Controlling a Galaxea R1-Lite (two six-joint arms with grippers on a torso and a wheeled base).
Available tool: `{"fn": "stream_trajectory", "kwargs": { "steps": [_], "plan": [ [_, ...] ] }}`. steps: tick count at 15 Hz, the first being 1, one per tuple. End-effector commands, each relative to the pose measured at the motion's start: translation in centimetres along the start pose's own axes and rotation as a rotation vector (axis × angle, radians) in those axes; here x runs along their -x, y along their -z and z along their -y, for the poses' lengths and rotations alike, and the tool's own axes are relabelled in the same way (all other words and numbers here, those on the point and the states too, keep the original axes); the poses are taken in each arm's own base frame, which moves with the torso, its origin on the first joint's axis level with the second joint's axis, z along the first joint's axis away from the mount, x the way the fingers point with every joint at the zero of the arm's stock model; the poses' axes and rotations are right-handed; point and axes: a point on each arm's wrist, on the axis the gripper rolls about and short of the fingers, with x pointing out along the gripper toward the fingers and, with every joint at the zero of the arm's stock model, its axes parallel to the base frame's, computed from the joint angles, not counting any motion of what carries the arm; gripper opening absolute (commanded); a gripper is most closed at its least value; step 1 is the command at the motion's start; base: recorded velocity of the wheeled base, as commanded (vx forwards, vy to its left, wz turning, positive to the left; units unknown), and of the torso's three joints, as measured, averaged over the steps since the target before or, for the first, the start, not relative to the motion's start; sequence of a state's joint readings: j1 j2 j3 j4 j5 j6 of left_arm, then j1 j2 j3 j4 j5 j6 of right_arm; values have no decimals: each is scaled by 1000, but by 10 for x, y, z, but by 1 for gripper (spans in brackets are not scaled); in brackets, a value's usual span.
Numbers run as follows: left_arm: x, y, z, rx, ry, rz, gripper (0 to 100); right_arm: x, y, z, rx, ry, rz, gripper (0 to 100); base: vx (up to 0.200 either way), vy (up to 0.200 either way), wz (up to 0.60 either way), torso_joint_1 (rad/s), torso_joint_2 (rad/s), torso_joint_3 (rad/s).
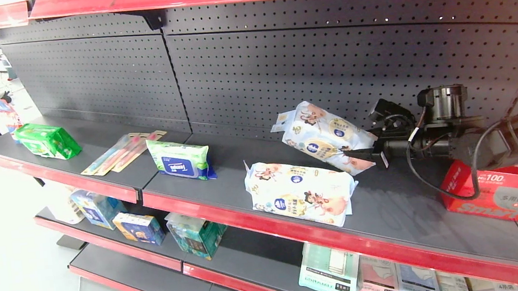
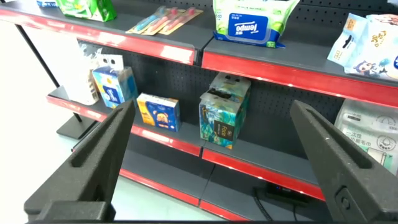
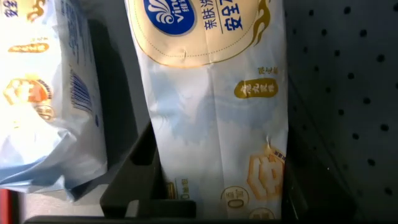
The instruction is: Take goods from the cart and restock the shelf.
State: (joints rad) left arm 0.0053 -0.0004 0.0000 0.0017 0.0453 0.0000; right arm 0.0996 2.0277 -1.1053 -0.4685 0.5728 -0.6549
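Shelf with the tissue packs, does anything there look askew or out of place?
Yes. The rear tissue pack, gripped in the right pincer, lies slanted with one end raised, while the front pack lies flat.

— Where is the right arm [image 1: 470, 146]?
— Stretched level over the dark grey shelf board [image 1: 386, 204] with its red front edge, right jaws clamped on a tilted white-and-blue soft pack [image 1: 321, 135].
— And the left jaws?
— Spread wide, out in front of that board.

Red-edged dark metal shelf [image 1: 386, 209] is overlooked from the head, seen lower from the left wrist; pale printed pack [image 3: 211, 124] is framed closely by the right wrist.
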Motion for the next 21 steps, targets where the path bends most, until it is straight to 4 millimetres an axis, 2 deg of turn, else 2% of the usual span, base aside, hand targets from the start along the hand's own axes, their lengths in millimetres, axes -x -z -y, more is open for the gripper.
{"fn": "stream_trajectory", "kwargs": {
  "steps": [1,8,13,21],
  "plan": [
    [0,0,0,0,-2,0,100,-6,3,-1,15,-12,-4,0,0,0,0,0,0,0],
    [0,0,0,0,-2,0,100,-5,15,-3,70,-61,-85,0,0,0,0,0,0,0],
    [0,0,0,0,-2,0,100,-10,10,3,88,-49,-78,0,0,0,0,0,0,0],
    [0,0,0,0,-2,0,100,-15,20,15,75,-27,-88,0,0,0,0,0,0,0]
  ]
}}
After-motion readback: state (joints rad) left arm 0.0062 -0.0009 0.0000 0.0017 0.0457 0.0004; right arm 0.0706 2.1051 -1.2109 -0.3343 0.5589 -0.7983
